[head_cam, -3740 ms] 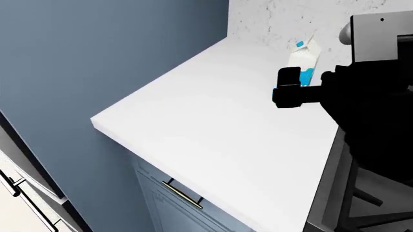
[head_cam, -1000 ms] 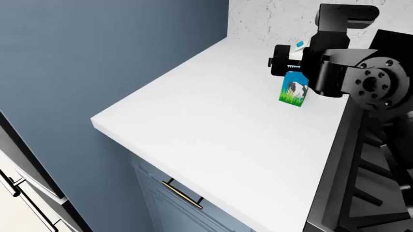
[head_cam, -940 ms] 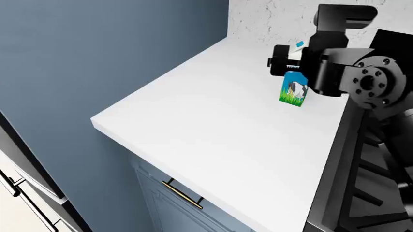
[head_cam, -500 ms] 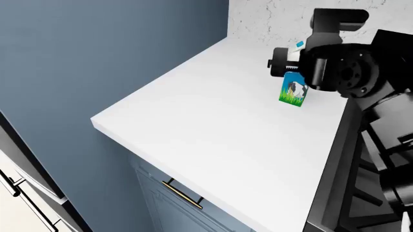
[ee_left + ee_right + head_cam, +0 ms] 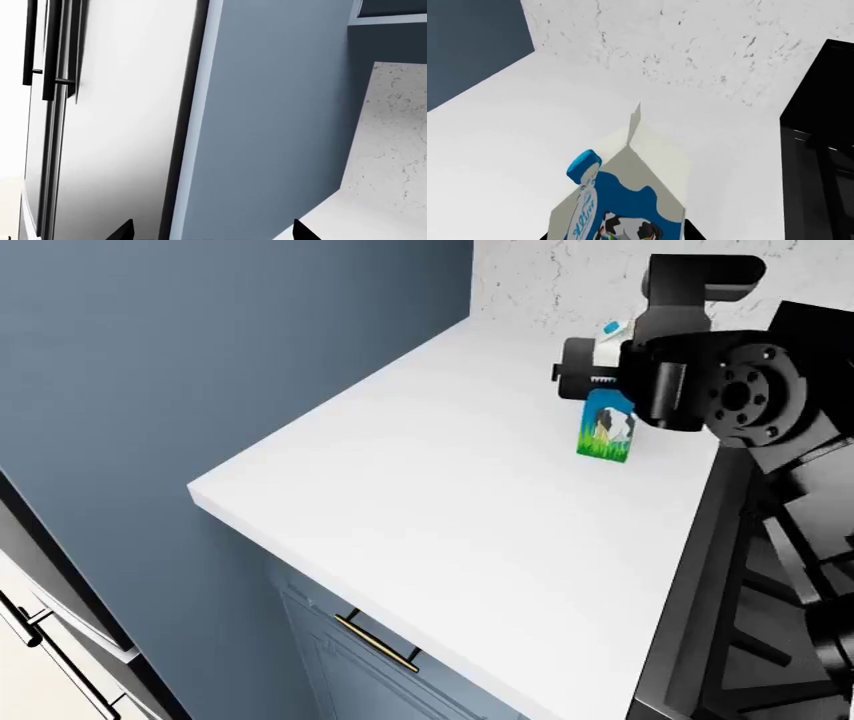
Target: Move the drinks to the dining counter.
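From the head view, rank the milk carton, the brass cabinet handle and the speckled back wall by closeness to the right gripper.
1. milk carton: right at the right gripper, partly hidden by it.
2. speckled back wall: just behind, at the counter's far edge.
3. brass cabinet handle: farthest, on the cabinet front below the counter's near edge.

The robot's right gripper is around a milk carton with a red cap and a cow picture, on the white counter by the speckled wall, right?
Almost. The cap is blue, not red, as the right wrist view shows. The rest holds: the right gripper is around the white-blue milk carton with the cow picture, on the white counter by the speckled wall.
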You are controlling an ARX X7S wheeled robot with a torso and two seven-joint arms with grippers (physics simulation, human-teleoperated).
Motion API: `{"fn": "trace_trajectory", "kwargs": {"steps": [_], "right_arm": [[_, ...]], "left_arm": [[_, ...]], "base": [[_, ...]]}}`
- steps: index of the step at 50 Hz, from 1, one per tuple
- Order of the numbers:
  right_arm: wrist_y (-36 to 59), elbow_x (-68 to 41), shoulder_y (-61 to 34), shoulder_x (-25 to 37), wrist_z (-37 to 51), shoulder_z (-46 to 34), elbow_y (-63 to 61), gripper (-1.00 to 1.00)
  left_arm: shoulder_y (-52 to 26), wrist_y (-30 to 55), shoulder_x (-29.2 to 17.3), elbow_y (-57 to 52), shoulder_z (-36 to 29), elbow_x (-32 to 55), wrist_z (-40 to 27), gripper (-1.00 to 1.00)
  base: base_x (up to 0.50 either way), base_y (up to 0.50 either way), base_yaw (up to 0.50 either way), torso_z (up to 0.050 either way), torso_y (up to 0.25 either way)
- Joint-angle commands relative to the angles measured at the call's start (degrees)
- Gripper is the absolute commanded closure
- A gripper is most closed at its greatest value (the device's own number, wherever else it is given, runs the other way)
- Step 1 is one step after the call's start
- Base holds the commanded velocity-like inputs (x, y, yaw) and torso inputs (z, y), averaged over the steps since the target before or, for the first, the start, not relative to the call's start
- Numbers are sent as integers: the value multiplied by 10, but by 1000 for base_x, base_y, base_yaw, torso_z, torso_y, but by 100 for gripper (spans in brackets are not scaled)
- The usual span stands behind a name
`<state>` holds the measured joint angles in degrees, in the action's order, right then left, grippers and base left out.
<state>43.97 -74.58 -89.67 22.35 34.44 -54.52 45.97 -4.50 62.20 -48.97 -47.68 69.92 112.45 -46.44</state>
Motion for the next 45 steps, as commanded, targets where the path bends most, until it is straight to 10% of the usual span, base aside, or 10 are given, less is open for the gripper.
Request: {"fn": "trace_trajectory", "kwargs": {"steps": [1, 20, 45], "right_arm": [[31, -40, 14, 67, 81, 37, -175, 100], [8, -42, 30, 125, 106, 58, -396, 100], [3, -7, 22, 125, 100, 43, -427, 100]], "left_arm": [[41, -2, -19, -6, 75, 70, -28, -100], [53, 10, -3, -12, 105, 89, -20, -100], [50, 17, 7, -13, 97, 74, -10, -100]], "base": [[0, 0, 0, 0, 0], [0, 0, 0, 0, 1], [-468, -188, 0, 0, 0]]}}
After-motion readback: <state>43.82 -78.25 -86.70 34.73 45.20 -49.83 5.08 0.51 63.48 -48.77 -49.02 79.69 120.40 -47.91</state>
